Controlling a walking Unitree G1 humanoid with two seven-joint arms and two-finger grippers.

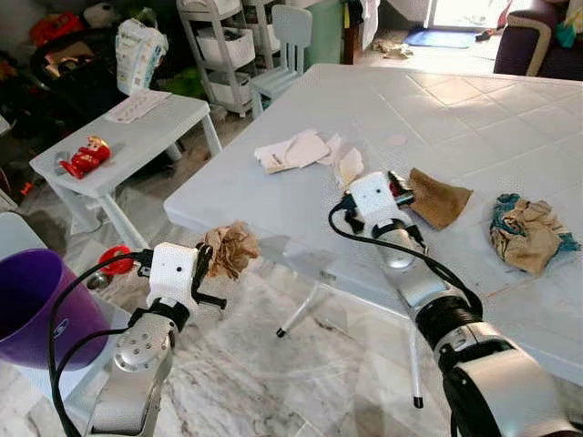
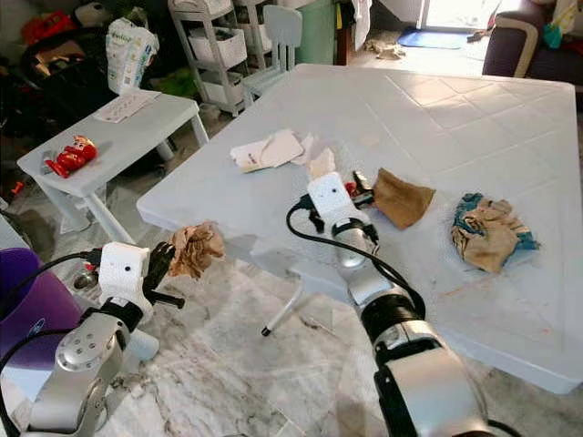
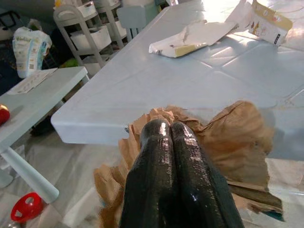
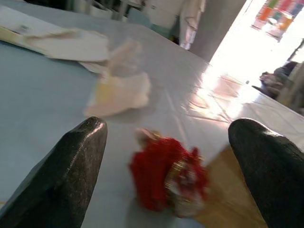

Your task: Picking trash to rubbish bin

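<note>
The left gripper (image 1: 211, 264) holds a crumpled brown paper wad (image 1: 232, 248) off the near edge of the pale desk (image 1: 474, 118), its fingers (image 3: 175, 175) clenched on the paper, above the marble floor. A purple rubbish bin (image 1: 36, 305) stands to its left. Over the desk, the right gripper (image 4: 166, 166) has its fingers spread wide around a red wrapper (image 4: 166, 178), beside a brown scrap (image 1: 437, 200).

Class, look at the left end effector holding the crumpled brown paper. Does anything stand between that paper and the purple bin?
Nothing visible does. The left end effector holds the crumpled brown paper off the table edge, and the purple bin stands open on the robot's left.
</note>
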